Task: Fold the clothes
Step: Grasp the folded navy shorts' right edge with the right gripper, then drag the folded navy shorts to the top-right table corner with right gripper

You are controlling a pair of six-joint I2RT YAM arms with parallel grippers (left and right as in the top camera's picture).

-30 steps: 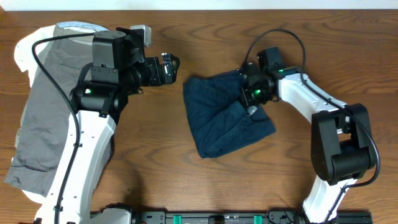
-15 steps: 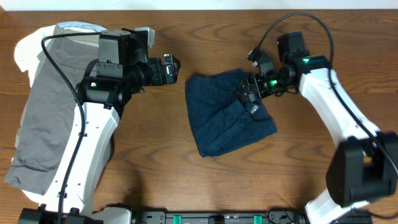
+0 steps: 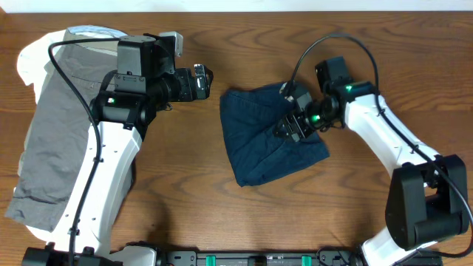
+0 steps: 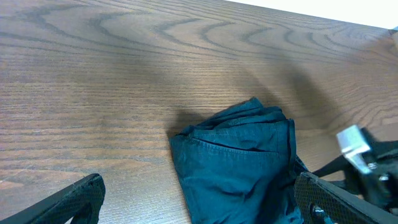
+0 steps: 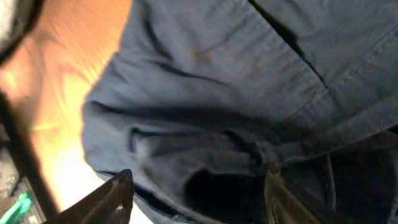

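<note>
**Navy shorts lie bunched under the right jaws**

The dark navy shorts (image 3: 270, 137) lie in a folded, wrinkled heap on the wooden table (image 3: 185, 199), directly under the right gripper (image 5: 198, 186). Its jaws stand apart over a creased fold, and no pinch on the cloth can be seen. The left gripper (image 3: 205, 81) hovers just off the heap's left edge, jaws wide with nothing between them. Behind that arm, well away from both grippers, grey shorts (image 3: 52, 125) lie on a white garment (image 3: 28, 58).

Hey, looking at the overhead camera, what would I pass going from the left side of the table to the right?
Grey shorts → left end effector → navy shorts.
</note>
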